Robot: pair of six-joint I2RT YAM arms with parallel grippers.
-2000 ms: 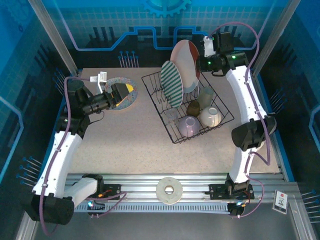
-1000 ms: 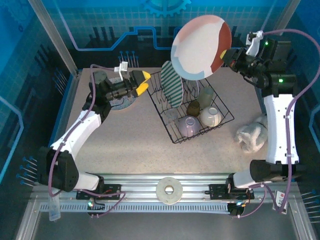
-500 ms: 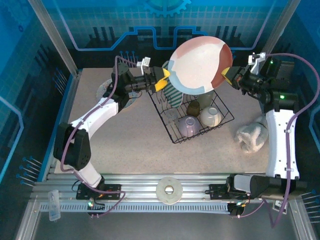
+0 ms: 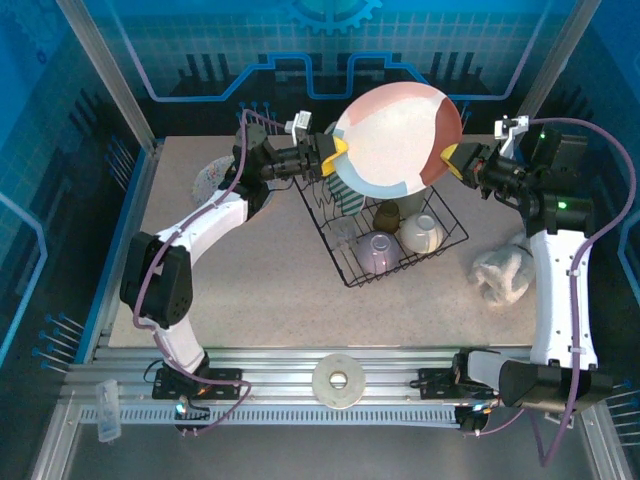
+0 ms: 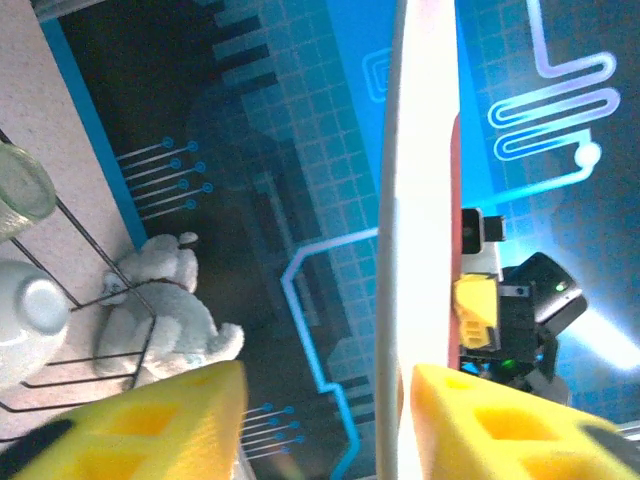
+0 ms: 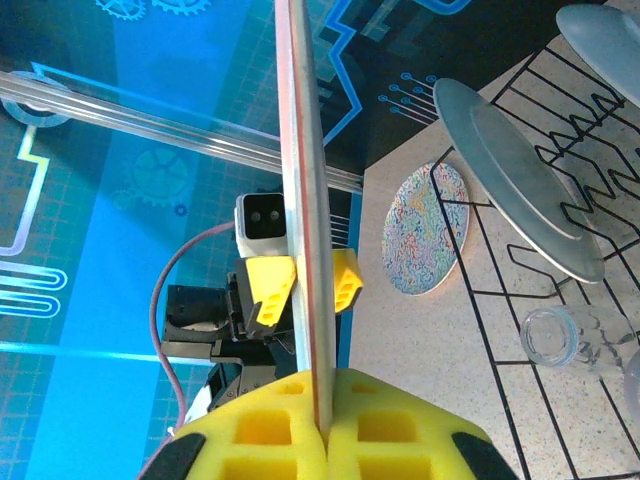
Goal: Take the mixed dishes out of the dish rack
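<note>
The plate with the red, white and dark rim [image 4: 395,140] hangs in the air above the dish rack [image 4: 440,245]. My right gripper [image 4: 447,160] is shut on its right edge, and the clamped rim [image 6: 305,200] runs between the yellow pads [image 6: 400,420]. My left gripper [image 4: 338,155] straddles the opposite edge. The rim [image 5: 415,200] lies close to the right finger [image 5: 480,420], with a gap to the left one, so the jaws stand open. In the rack sit the green-striped plate [image 4: 345,195], brown cup [image 4: 388,213], cream bowl [image 4: 422,232] and lavender cup [image 4: 375,250].
A speckled plate [image 4: 215,180] lies flat on the table left of the rack. The grey-white plush toy [image 4: 503,272] sits to the right of the rack, by the right arm. A white ring disc [image 4: 338,380] rests on the front rail.
My left gripper has swung right from above the speckled plate to the held plate's left edge, and its jaws have narrowed around the rim. The right gripper has brought the plate higher and rightward.
</note>
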